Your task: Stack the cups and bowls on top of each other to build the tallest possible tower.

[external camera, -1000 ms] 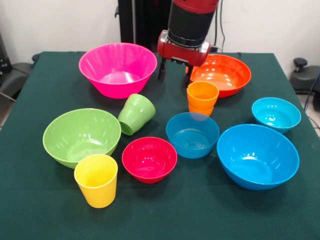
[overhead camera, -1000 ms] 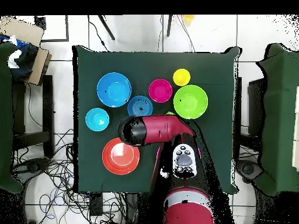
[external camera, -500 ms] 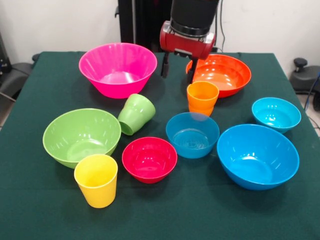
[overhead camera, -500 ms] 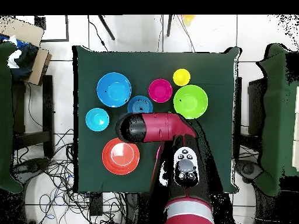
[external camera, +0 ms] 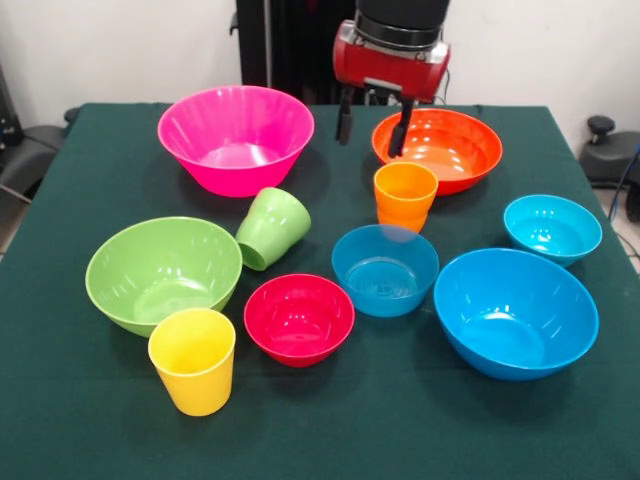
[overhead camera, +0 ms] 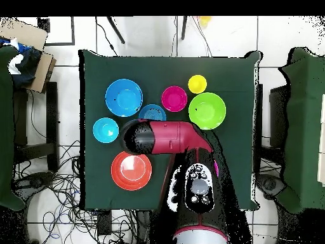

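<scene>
My gripper (external camera: pixel 372 126) hangs open and empty above the table, between the pink bowl (external camera: pixel 236 138) and the orange bowl (external camera: pixel 440 148). It is just behind and above the upright orange cup (external camera: pixel 405 197). The green cup (external camera: pixel 272 228) lies tipped against the light green bowl (external camera: pixel 163 273). The yellow cup (external camera: pixel 192 360) stands upright at the front. A red bowl (external camera: pixel 299 318), a mid-size blue bowl (external camera: pixel 385 268), a small cyan bowl (external camera: pixel 552 228) and a large blue bowl (external camera: pixel 515 312) sit apart from each other. Nothing is stacked.
From overhead the red arm (overhead camera: pixel 166 138) covers the orange and green cups, most of the pink bowl and part of the mid blue bowl (overhead camera: pixel 152 112). The dark green table (overhead camera: pixel 235 76) ends close to the orange bowl (overhead camera: pixel 131 170).
The gripper has risen and shifted right in the front view, toward the orange bowl. It stayed open. No cup or bowl has moved.
</scene>
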`<action>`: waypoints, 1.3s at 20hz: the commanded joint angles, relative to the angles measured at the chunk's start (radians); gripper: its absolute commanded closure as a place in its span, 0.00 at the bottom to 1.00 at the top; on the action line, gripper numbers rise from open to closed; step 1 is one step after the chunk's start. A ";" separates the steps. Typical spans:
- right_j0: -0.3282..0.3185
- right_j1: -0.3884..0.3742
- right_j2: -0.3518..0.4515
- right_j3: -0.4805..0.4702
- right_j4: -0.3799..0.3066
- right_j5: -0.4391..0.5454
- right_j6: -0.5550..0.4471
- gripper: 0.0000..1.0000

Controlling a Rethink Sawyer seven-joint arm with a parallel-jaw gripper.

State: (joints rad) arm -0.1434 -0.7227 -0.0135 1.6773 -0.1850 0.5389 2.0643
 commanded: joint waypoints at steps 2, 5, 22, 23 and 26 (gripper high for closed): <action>0.060 0.030 0.023 -0.002 0.028 0.085 0.122 0.00; 0.071 0.042 0.008 -0.012 0.030 0.081 0.125 0.00; 0.077 0.063 -0.016 -0.024 0.047 0.058 0.091 0.00; 0.077 0.060 -0.016 -0.022 0.047 0.060 0.088 0.00; 0.074 0.050 -0.016 -0.018 0.048 0.071 0.081 0.00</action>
State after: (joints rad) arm -0.0634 -0.7078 -0.0707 1.6764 -0.1560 0.5389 2.0643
